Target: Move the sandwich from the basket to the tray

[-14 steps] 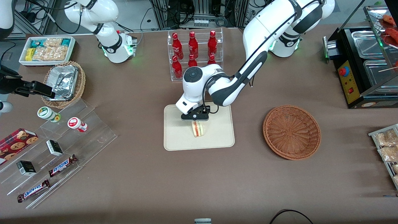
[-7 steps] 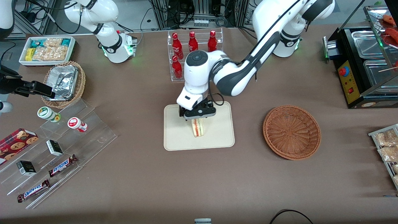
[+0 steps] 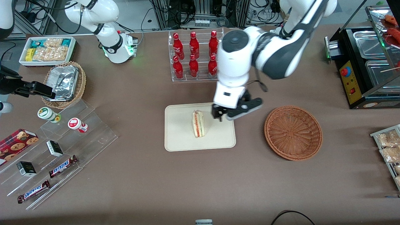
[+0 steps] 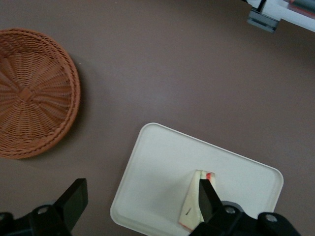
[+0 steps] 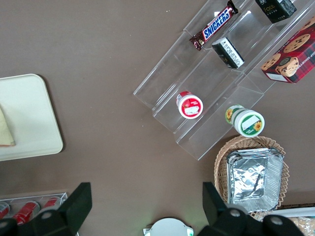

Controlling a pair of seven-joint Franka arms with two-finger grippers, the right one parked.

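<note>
**Sandwich left on the tray, claw lifted away**

Hanging above the tray's edge on the working arm's side, the claw [image 3: 235, 112] is spread open and holds nothing. Half a second ago it was directly over the sandwich [image 3: 198, 124], with its fingers at the top of the wedge; now it has risen and moved sideways toward the basket [image 3: 293, 132], and the sandwich has stayed where it was. The sandwich stands on its edge near the middle of the tray [image 3: 178, 137], apart from the claw, with the red and green filling facing upward.

The wrist view shows one dark fingertip [image 4: 205, 198] overlapping the sandwich [image 4: 193, 209], but I think it is only above it and not touching. The tray rim [image 4: 129, 169] is free all around, and bare table lies between the tray and the basket [image 4: 34, 93], which is near the claw on the working arm's side.

Count: one sandwich, one tray, one reddish basket with nothing in it. Farther from the front camera than the claw stands one clear rack [image 3: 196, 56], where I count six red bottles.
</note>
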